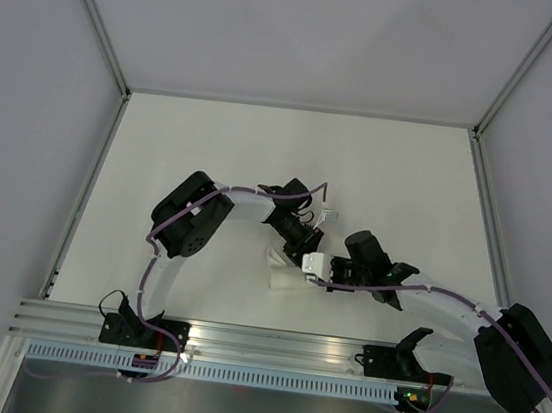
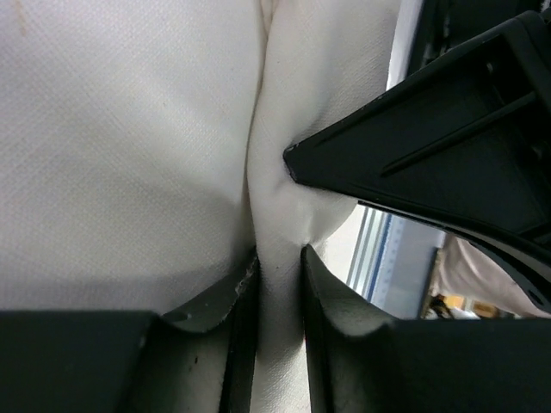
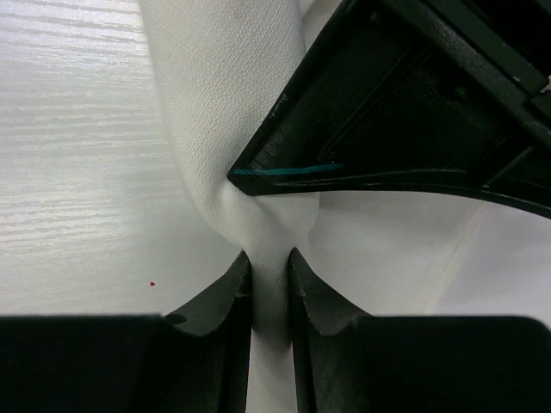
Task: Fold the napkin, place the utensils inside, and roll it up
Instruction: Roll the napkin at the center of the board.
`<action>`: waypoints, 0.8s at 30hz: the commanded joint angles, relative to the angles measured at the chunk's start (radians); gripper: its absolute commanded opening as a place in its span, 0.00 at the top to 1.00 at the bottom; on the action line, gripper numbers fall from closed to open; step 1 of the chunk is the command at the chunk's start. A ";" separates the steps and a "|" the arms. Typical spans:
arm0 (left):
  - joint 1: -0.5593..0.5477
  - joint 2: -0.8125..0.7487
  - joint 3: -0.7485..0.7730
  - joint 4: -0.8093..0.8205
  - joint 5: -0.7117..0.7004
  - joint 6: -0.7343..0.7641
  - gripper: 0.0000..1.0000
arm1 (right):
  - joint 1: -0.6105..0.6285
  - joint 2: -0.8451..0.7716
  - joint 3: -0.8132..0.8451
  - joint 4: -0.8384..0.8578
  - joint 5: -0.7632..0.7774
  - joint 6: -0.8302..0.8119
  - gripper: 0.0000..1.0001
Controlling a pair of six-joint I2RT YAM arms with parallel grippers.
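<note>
We see both arms reaching in to meet near the middle of the plain white table [image 1: 213, 148], well in from the ribbed aluminium rail [image 1: 269, 342] at its near edge. The white woven cloth napkin [image 1: 283, 273] lies there under them. From above it shows only as a small, pale, bunched shape that barely stands out from the tabletop, with its left end poking out from beneath the black wrists.

In the left wrist view, the left gripper [image 2: 277, 262] is clenched on the napkin. A narrow ridge of cloth runs up between its two dark fingers [image 2: 228, 301] and is pinched tight. From that pinch a crease climbs to the top of the view, and on either side the cloth swells in smooth, rounded folds. A fine, even weave is plain across the surface. The pointed tip of the right gripper's black finger [image 2: 413, 146] presses into the cloth just above the pinch and dimples it.

In the right wrist view, the right gripper [image 3: 269, 262] is likewise closed on a thin fold of the napkin, drawn into a narrow neck between its fingers [image 3: 219, 297]. Above it the cloth widens into a soft band. A black finger [image 3: 362, 129] of the left gripper, edged with a teal line, meets the same fold just above. The table's faint grain shows to the left.
</note>
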 commanded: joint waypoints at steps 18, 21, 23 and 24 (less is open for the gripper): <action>0.059 -0.464 -0.340 0.426 -0.866 -0.213 0.51 | -0.107 0.254 0.216 -0.346 -0.158 -0.001 0.85; 0.058 -0.590 -0.451 0.551 -0.945 -0.217 0.51 | -0.135 0.316 0.268 -0.398 -0.201 -0.026 0.86; 0.058 -0.698 -0.560 0.680 -0.980 -0.211 0.51 | -0.161 0.366 0.315 -0.447 -0.241 -0.049 0.86; 0.058 -0.737 -0.635 0.721 -0.988 -0.207 0.51 | -0.167 0.401 0.334 -0.464 -0.250 -0.060 0.87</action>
